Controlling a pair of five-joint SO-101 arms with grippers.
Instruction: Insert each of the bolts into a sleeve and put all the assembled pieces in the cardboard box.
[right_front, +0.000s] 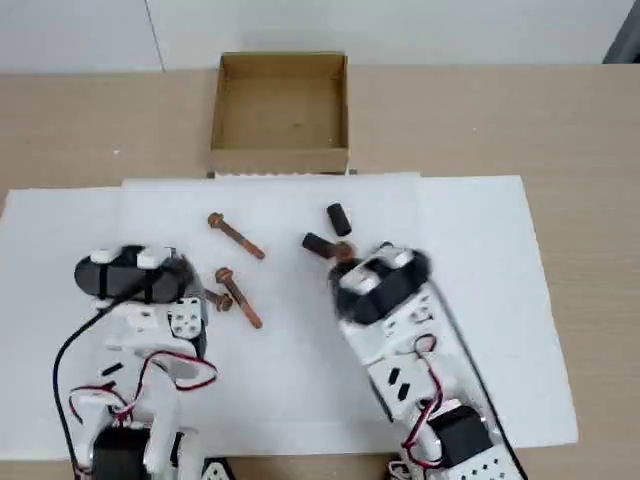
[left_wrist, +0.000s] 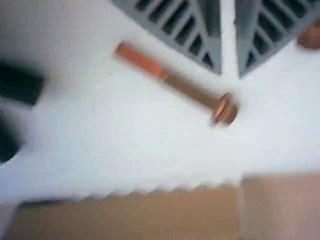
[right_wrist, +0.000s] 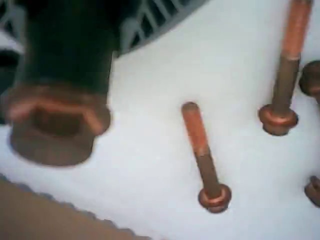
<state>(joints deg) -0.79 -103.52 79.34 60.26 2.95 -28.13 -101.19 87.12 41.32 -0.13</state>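
1. Left arm (right_front: 150, 320): based at 7 o'clock, reaching toward 12 o'clock.
2. Left gripper (left_wrist: 229, 70): fingers nearly together, a narrow slit between, holding nothing.
3. Right arm (right_front: 410, 330): based at 5 o'clock, leaning toward 11 o'clock.
4. Right gripper (right_front: 343, 258): clamped on a sleeved bolt (right_wrist: 62, 70).

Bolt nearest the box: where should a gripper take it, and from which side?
Grip the bolt mid-shank from straight above, jaws across its length. It lies flat and diagonal on the white sheet, apart from the other bolts, so both flanks look free.
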